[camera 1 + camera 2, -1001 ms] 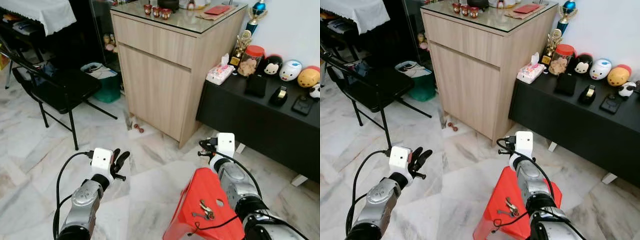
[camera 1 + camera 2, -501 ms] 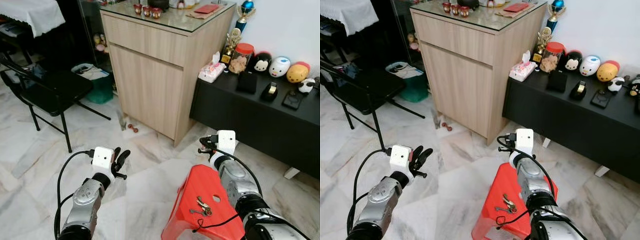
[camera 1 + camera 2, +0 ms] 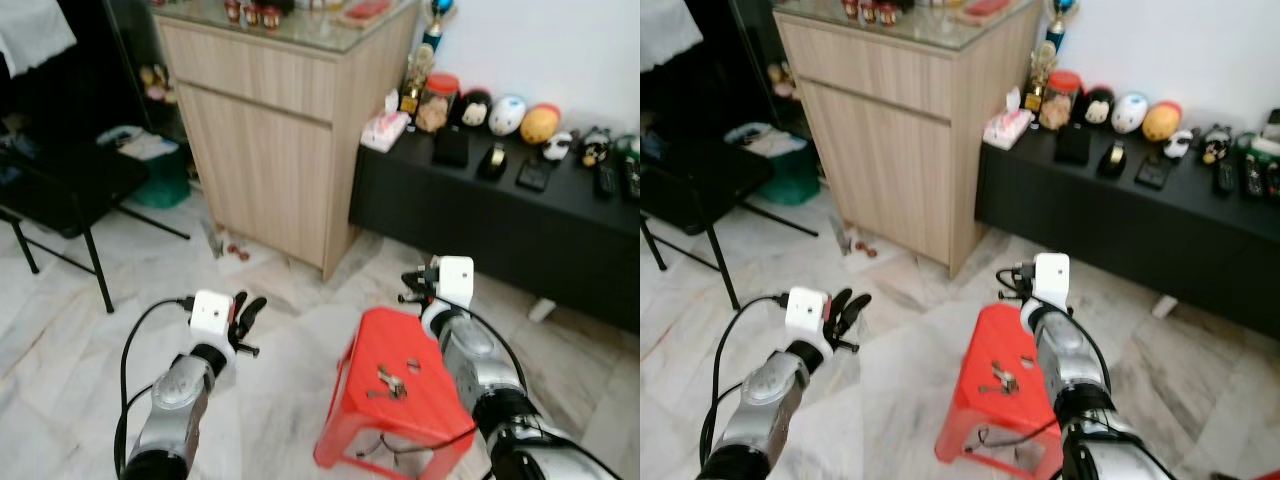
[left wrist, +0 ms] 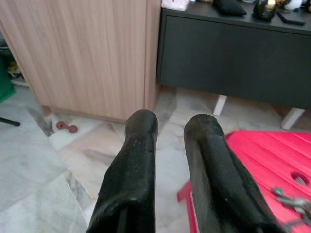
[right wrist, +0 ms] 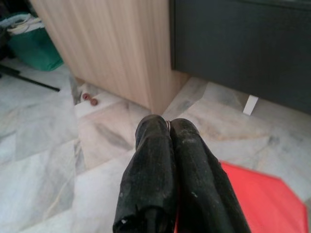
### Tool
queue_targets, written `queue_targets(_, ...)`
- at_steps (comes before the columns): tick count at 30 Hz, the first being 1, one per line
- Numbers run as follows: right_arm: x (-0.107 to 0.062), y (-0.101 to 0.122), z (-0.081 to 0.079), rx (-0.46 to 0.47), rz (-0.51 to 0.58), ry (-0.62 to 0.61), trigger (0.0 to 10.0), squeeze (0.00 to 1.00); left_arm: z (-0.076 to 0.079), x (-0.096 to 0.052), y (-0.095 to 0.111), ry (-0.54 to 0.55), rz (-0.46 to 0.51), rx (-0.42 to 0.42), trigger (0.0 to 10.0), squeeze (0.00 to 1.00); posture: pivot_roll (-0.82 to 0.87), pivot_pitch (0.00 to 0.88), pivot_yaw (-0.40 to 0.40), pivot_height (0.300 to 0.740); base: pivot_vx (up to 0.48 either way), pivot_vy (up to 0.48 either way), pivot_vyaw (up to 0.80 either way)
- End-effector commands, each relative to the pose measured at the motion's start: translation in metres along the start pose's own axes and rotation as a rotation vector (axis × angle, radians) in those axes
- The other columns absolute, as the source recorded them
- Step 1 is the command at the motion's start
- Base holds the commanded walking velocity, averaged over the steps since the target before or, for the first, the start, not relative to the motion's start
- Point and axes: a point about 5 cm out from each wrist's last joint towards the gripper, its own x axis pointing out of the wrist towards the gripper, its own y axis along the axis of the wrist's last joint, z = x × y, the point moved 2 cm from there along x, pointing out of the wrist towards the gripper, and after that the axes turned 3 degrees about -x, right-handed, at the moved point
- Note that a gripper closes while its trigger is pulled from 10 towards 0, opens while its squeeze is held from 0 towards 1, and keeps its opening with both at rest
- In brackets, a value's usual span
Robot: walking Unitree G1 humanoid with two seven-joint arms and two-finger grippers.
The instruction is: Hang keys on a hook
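A small bunch of metal keys lies on the red plastic stool, at six o'clock. The right gripper, clenched empty, hovers beyond it; the left gripper is released. Best to descend slowly, spreading fingers around the ring.

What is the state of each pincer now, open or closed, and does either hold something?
Left pincer: open, a gap between its fingers, holding nothing.
Right pincer: closed, fingers pressed together, holding nothing; the keys lie on the red stool.
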Motion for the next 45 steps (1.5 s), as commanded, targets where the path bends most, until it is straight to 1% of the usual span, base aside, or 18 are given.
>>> queue_targets(1, 0.002, 0.008, -0.002, 0.004, 0.024, 0.007, 10.0, 0.00, 0.000, -0.002, -0.002, -0.004, -0.007, 0.000, 10.0, 0.00, -0.03, 0.000, -0.044, 0.740, -0.371, 0.000, 0.00)
queue_targets(9, 0.002, 0.011, -0.001, 0.007, 0.032, 0.004, 10.0, 0.00, 0.001, -0.002, -0.001, -0.005, -0.004, -0.005, 10.0, 0.00, -0.03, 0.000, -0.046, 0.740, -0.373, 0.000, 0.00)
queue_targets(25, 0.005, 0.020, -0.002, 0.023, 0.036, -0.005, 10.0, 0.00, 0.002, -0.002, 0.002, -0.019, 0.005, -0.009, 10.0, 0.00, -0.03, 0.000, -0.043, 0.740, -0.480, 0.000, 0.00)
queue_targets(29, 0.005, 0.021, -0.004, 0.033, 0.035, -0.002, 10.0, 0.00, 0.005, -0.002, 0.004, -0.035, 0.013, -0.012, 10.0, 0.00, -0.03, 0.000, -0.044, 0.740, -0.480, 0.000, 0.00)
queue_targets(33, 0.006, 0.023, -0.007, 0.038, 0.033, 0.013, 10.0, 0.00, 0.006, -0.001, 0.008, -0.049, 0.028, -0.006, 10.0, 0.00, -0.03, 0.000, -0.043, 0.740, -0.396, 0.000, -0.65)
queue_targets(40, 0.007, 0.032, -0.011, 0.029, 0.040, 0.025, 10.0, 0.00, 0.006, 0.001, 0.018, -0.066, 0.048, 0.006, 10.0, 0.00, -0.03, 0.000, -0.043, 0.740, 0.000, 0.000, -0.80)
queue_targets(45, 0.009, 0.042, -0.018, 0.019, 0.040, 0.050, 10.0, 0.00, 0.016, 0.004, 0.034, -0.142, 0.078, 0.008, 10.0, 0.00, -0.02, 0.000, -0.041, 0.740, 0.000, 0.000, -0.80)
